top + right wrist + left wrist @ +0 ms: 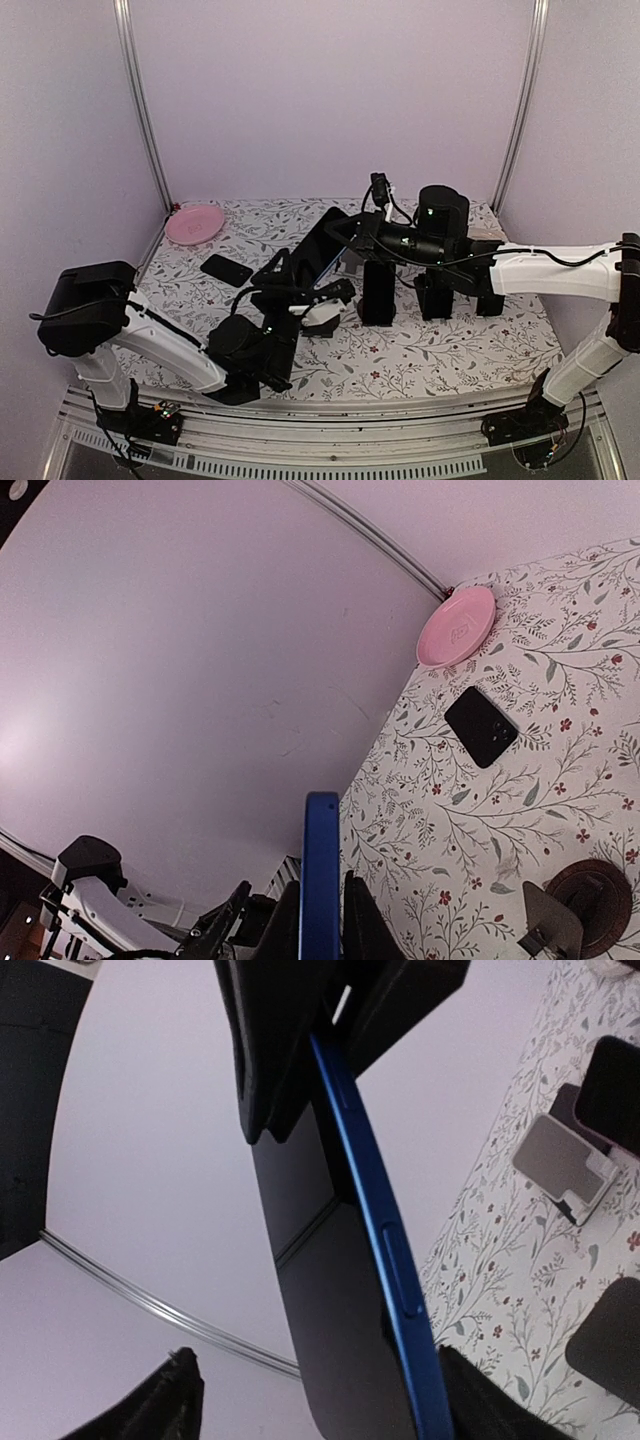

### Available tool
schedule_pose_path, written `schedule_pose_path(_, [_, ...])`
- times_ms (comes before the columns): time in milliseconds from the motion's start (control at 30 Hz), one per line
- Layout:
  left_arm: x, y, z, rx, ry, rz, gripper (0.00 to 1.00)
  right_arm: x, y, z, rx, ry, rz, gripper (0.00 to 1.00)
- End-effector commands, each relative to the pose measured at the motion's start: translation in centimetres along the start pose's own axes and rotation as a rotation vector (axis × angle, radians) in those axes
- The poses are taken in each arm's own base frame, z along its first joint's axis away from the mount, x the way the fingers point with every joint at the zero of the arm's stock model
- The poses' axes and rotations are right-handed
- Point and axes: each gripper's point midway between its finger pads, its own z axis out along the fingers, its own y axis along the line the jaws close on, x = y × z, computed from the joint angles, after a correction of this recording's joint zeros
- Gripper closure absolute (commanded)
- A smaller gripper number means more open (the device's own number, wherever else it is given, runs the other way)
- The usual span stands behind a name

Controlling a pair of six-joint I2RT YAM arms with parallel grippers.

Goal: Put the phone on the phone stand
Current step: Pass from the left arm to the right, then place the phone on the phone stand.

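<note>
The phone (322, 250), blue-edged with a dark screen, hangs tilted above the middle of the table. My right gripper (346, 233) is shut on its upper end; in the right wrist view the blue edge (321, 870) sits pinched between the two fingers (322, 925). My left gripper (308, 285) stands open around the lower end. In the left wrist view its fingertips (165, 1400) flank the phone (350, 1360), the right one close to the blue edge. The silver phone stand (562, 1163) stands on the floral cloth just beyond, and another shows in the right wrist view (552, 915).
A second black phone (225, 269) lies flat on the left of the cloth. A pink plate (195, 223) sits in the back left corner. Three black upright blocks (377, 293) stand in a row under the right arm. Lilac walls close in three sides.
</note>
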Motion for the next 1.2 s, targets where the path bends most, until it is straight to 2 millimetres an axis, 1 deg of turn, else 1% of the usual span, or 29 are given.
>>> schedule_pose_path(0, [0.8, 4.7, -0.7, -0.094, -0.012, -0.343, 0.12, -1.7, 2.7, -1.3, -0.078, -0.076, -0.084, 0.98])
schedule_pose_path(67, [0.9, 4.8, -0.8, -0.093, -0.015, -0.356, 0.05, -1.9, 2.8, -1.6, -0.075, -0.086, -0.094, 0.97])
schedule_pose_path(100, [1.0, 4.8, -0.8, -0.093, -0.014, -0.359, 0.04, -2.0, 2.8, -1.7, -0.072, -0.089, -0.101, 0.97])
schedule_pose_path(333, [1.5, 4.1, -0.9, -0.08, 0.0, -0.346, 0.03, -2.4, 2.6, -2.4, -0.044, -0.121, -0.133, 0.98])
schedule_pose_path(600, [1.2, 2.8, -1.1, -0.01, -0.016, -0.37, 0.03, -3.0, 2.5, -3.1, -0.013, -0.151, -0.16, 0.98])
schedule_pose_path(700, [0.6, 1.9, -1.1, 0.064, -0.031, -0.4, 0.03, -3.1, 2.4, -3.3, 0.0, -0.156, -0.168, 0.98])
schedule_pose_path(733, [0.3, 0.8, -1.2, 0.122, -0.037, -0.409, 0.03, -3.2, 2.4, -3.4, 0.006, -0.161, -0.172, 0.98])
schedule_pose_path(833, [-0.2, -0.8, -1.4, 0.296, -0.046, -0.497, 0.05, -3.4, 2.3, -3.8, 0.021, -0.17, -0.188, 0.98])
schedule_pose_path(900, [-0.3, -0.9, -1.4, 0.39, -0.05, -0.595, 0.06, -3.5, 2.0, -3.9, 0.04, -0.174, -0.204, 0.98])
schedule_pose_path(1033, [0.2, -0.7, -1.9, 0.529, -0.072, -0.755, 0.06, -3.6, 1.8, -3.9, 0.071, -0.16, -0.262, 0.98])
schedule_pose_path(1167, [1.0, 0.2, -1.8, 0.624, -0.078, -0.913, 0.06, -3.2, 1.8, -3.8, 0.063, -0.117, -0.328, 0.98])
